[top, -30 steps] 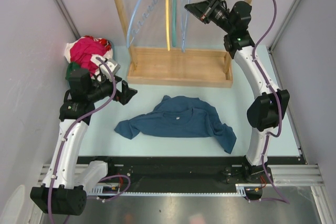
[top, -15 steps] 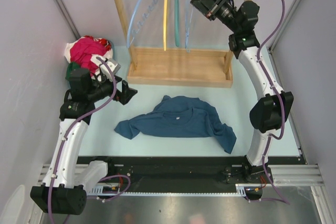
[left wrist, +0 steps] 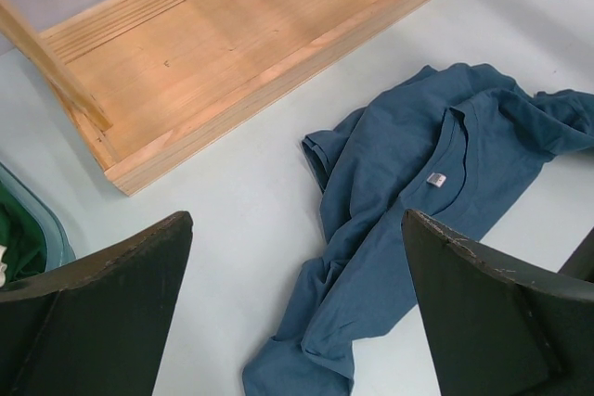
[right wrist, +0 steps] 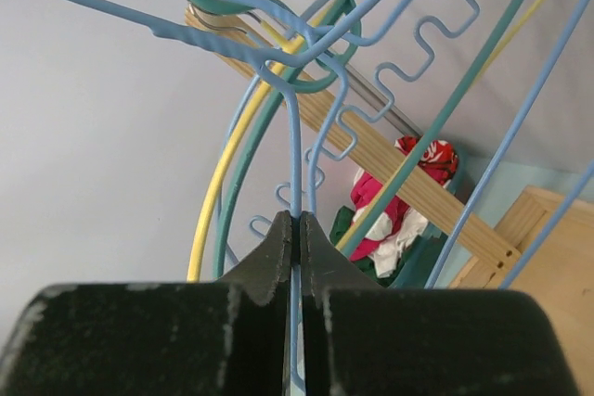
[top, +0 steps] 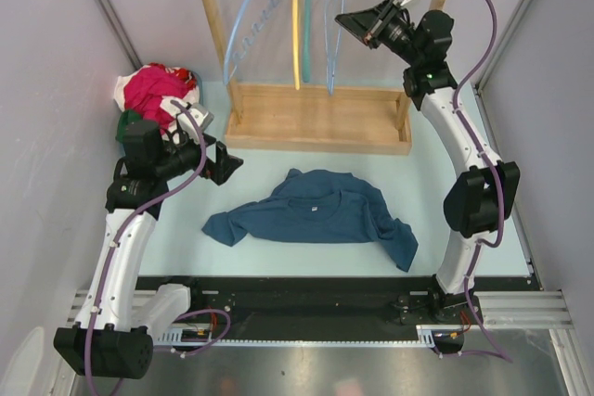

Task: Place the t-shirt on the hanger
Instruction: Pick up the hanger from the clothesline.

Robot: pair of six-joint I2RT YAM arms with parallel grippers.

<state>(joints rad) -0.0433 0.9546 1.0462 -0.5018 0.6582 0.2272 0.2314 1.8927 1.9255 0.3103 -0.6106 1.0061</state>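
The dark teal-blue t-shirt point(top: 316, 215) lies crumpled on the table, neck facing the rack, and its white label point(left wrist: 435, 179) shows in the left wrist view point(left wrist: 418, 192). The thin pale-blue wire hanger point(top: 328, 71) hangs on the wooden rack's rail. My right gripper point(top: 342, 19) is raised at the rack and shut on one wire of this hanger point(right wrist: 293, 155); the jaws point(right wrist: 297, 222) pinch it tight. My left gripper point(top: 232, 162) is open and empty, held above the table left of the shirt, with its fingers point(left wrist: 139, 266) wide apart.
The wooden rack's base tray point(top: 316, 118) stands behind the shirt. A yellow hanger point(top: 297, 25), a teal hanger point(top: 308, 6) and a ridged light-blue hanger point(top: 251, 16) hang beside the thin one. A pile of pink-red, white and green clothes point(top: 158, 95) sits at the back left.
My right gripper has shifted a little to the right at the rack, and the hangers have swung with it. The left arm and the shirt have not moved.
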